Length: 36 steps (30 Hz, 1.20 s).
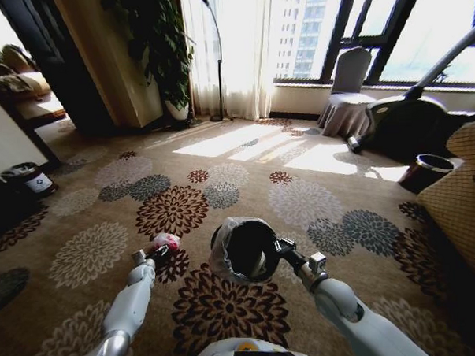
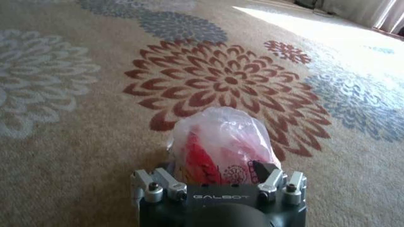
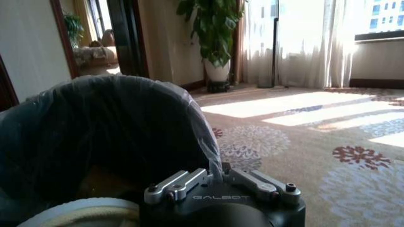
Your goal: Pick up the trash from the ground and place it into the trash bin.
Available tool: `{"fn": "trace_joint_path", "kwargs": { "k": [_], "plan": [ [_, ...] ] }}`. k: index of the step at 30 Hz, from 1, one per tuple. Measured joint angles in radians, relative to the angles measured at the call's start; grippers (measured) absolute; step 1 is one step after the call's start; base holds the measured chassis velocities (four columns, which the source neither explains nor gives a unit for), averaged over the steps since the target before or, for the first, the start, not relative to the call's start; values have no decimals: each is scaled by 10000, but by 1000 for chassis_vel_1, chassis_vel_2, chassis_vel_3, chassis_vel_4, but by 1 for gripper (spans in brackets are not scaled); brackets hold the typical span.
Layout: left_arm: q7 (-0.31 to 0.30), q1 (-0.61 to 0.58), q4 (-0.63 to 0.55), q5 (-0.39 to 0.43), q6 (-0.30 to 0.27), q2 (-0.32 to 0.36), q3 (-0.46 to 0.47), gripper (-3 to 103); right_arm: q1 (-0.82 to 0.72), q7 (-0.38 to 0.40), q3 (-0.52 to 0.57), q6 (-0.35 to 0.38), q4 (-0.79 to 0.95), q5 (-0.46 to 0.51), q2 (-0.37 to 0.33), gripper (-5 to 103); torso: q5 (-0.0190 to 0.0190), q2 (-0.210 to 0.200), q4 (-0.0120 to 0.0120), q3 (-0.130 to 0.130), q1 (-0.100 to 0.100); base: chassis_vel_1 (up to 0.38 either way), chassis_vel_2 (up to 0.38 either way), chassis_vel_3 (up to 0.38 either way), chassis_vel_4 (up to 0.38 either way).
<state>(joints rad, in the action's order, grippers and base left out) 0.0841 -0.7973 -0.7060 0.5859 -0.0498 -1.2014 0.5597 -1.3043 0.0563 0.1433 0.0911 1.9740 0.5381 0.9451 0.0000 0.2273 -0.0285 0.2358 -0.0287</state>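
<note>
Two actions, left end effector [image 2: 218,182] closing on pink-white wad [image 2: 221,144], right end effector [image 3: 218,182] gripping trash bin [image 1: 242,250]

light: sun through windows [image 1: 357,23], blown out | carpet [image 1: 244,138]: bright patches | edges: dark, wide-angle bending

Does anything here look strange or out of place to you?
One thing: the trash bin isn't standing on the carpet. The right end effector holds it by the rim, tipped on its side, its bag-lined mouth facing the robot. Beside it, the left end effector is closing on a pink-white wad of trash. Nothing looks spilled or broken.
</note>
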Motion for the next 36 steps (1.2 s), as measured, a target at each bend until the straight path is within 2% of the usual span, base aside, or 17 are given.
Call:
{"fn": "trace_joint_path", "kwargs": {
  "k": [1, 2, 3, 5, 6, 8, 10, 13, 14, 16, 22, 23, 27, 31, 33, 35, 36],
  "plan": [
    [132, 137, 236, -44, 43, 0, -6, 82, -31, -23, 28, -16, 18, 1, -13, 1, 1, 0, 0, 0, 0, 0, 0, 0, 0],
    [302, 314, 526, -35, 33, 0, -9, 72, -69, -41, 65, -60, 31, 4, -34, 1, 1, 0, -1, -1, 0, 0, 0, 0, 0],
    [302, 314, 526, -35, 33, 0, -9, 72, -69, -41, 65, -60, 31, 4, -34, 1, 1, 0, -1, -1, 0, 0, 0, 0, 0],
    [574, 868, 1316, -100, -14, -99, 4, 60, -168, -88, 126, -127, 66, 12, -82, 1, 3, 0, 2, -1, 0, 0, 0, 0, 0],
    [574, 868, 1316, -100, -14, -99, 4, 60, -168, -88, 126, -127, 66, 12, -82, 1, 3, 0, 2, -1, 0, 0, 0, 0, 0],
    [655, 1060, 1542, -99, -38, -235, 19, 50, -237, -108, 157, -160, 110, 18, -83, 1, 2, 0, 3, -1, 0, 0, 0, 0, 0],
    [672, 1078, 1548, -74, -49, -270, 21, 50, -256, -112, 171, -169, 121, 19, -83, 1, 2, 0, 3, -1, 0, 0, 0, 0, 0],
    [701, 1108, 1545, 46, -76, -404, 39, 34, -310, -142, 229, -213, 132, 28, -101, 1, 1, 0, 2, -1, 1, 0, 0, 0, 0],
    [701, 1108, 1545, 46, -76, -404, 39, 34, -310, -142, 229, -213, 132, 28, -101, 1, 1, 0, 2, -1, 1, 0, 0, 0, 0],
    [758, 971, 1343, 276, -109, -463, 58, 23, -311, -143, 266, -231, 132, 68, -108, 1, 1, 0, 3, -1, 1, 0, 0, 0, 0],
    [846, 224, 220, 853, -346, -361, 70, 3, -255, -144, 272, -237, 106, 128, -122, 1, -2, 0, 2, -1, 1, 0, 0, 0, 0],
    [846, 224, 220, 853, -346, -361, 70, 3, -255, -144, 272, -237, 106, 128, -122, 1, -2, 0, 2, -1, 1, 0, 0, 0, 0],
    [992, -1002, -1630, 1534, -413, -28, 224, 0, -42, -130, 197, -267, -2, 182, -79, 1, 0, 0, 0, -1, 1, 0, 0, 0, 0],
    [1094, -1364, -2188, 1610, -257, 113, 346, 0, 59, -96, 134, -267, -64, 182, -40, 1, 0, 0, 0, -1, 2, 0, 0, 0, 0],
    [1287, -1696, -2793, 1734, 72, 242, 497, 0, 235, -31, 35, -213, -157, 182, 2, 1, -2, 0, 2, -1, 1, 0, 0, 0, 0],
    [1740, -2423, -4210, 2206, 519, 400, 725, 0, 785, 101, -235, 77, -557, 231, 100, 1, 3, 0, 3, -2, 1, 0, 0, 0, 0],
    [1740, -2423, -4210, 2206, 519, 400, 725, 0, 785, 101, -235, 77, -557, 231, 100, 1, 3, 0, 3, -2, 1, 0, 0, 0, 0]
  ]
}}
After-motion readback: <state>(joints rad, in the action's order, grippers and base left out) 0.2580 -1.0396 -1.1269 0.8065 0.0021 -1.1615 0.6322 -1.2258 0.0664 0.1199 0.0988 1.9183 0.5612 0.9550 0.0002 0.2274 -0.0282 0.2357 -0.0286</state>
